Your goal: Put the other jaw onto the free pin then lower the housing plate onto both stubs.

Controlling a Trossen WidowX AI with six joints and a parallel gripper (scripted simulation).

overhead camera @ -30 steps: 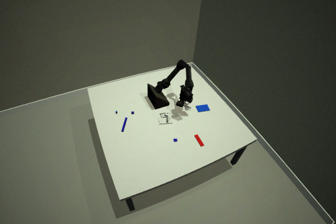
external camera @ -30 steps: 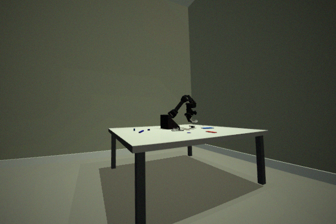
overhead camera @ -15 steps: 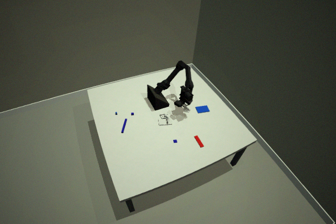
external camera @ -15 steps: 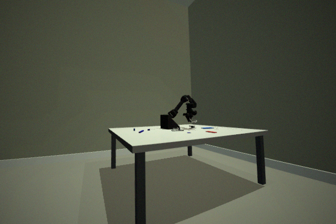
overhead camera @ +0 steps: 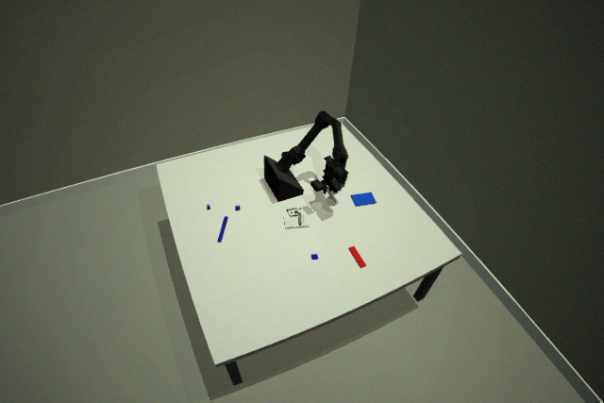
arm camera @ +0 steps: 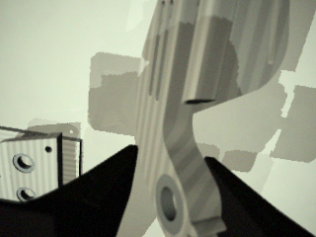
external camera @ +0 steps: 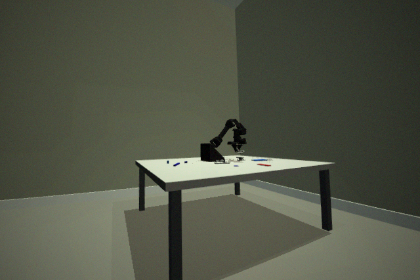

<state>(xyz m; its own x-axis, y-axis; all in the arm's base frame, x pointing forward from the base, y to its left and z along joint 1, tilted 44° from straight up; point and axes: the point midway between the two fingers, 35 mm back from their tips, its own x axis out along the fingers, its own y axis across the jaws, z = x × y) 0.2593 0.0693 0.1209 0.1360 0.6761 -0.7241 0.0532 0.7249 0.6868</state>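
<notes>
Pale grey, the loose jaw (overhead camera: pixel 332 199) (external camera: pixel 240 151) (arm camera: pixel 180 114) is clamped in the pincer (overhead camera: pixel 326 190) (external camera: pixel 238 151) (arm camera: pixel 170 159) at its holed end, above the worktop (overhead camera: pixel 273 291) (external camera: pixel 271 167), probably keeping that hole reachable for the free pin. White assembly (overhead camera: pixel 296 218) (external camera: pixel 222 162) sits around the top view's centre.

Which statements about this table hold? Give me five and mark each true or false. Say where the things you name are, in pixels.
1. The tool (overhead camera: pixel 327 191) (external camera: pixel 237 148) (arm camera: pixel 170 159) is shut on a pale gray jaw (overhead camera: pixel 333 199) (external camera: pixel 239 151) (arm camera: pixel 152 123). True.
2. That jaw lies flat on the table (overhead camera: pixel 273 291) (external camera: pixel 203 173). False: it is held above it.
3. The red bar (overhead camera: pixel 357 257) (external camera: pixel 264 164) lies flat. True.
4. The flat blue plate (overhead camera: pixel 363 199) (external camera: pixel 258 160) stands on edge. False: it lies flat.
5. The end of the held jaw between the fingers has a round hole. True.
</notes>
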